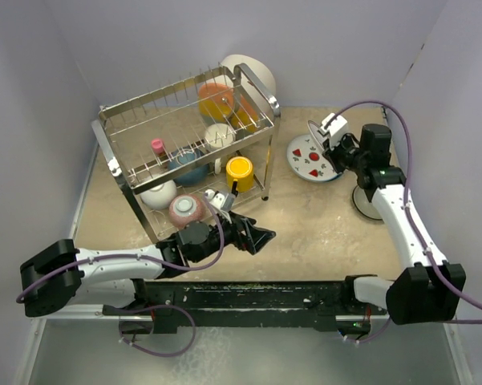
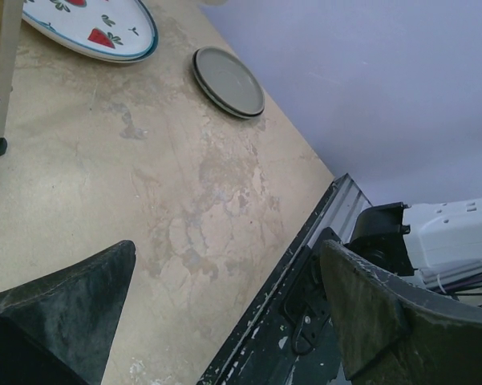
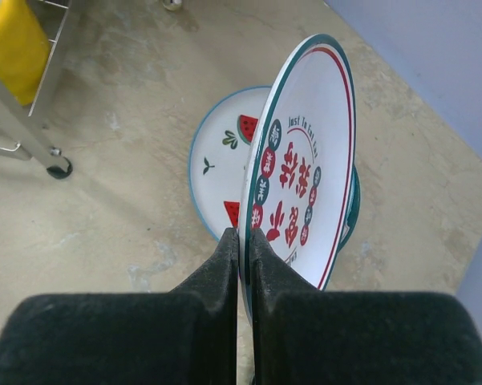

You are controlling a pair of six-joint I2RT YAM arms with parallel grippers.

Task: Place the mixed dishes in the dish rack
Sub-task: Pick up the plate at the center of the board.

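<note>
Red-lettered white plate stands upright on edge, pinched by the right fingers over the watermelon plate. Dish rack lies to their left. Left fingers wide, empty, nearer the rack.

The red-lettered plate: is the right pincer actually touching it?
Touching. The right wrist view shows the right pincer shut on the rim of the red-lettered plate, one finger against each face.

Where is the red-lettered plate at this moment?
In the right wrist view, the lettered plate stands on edge, pinched at its rim by the right fingers, over the watermelon plate, right of the rack.
</note>
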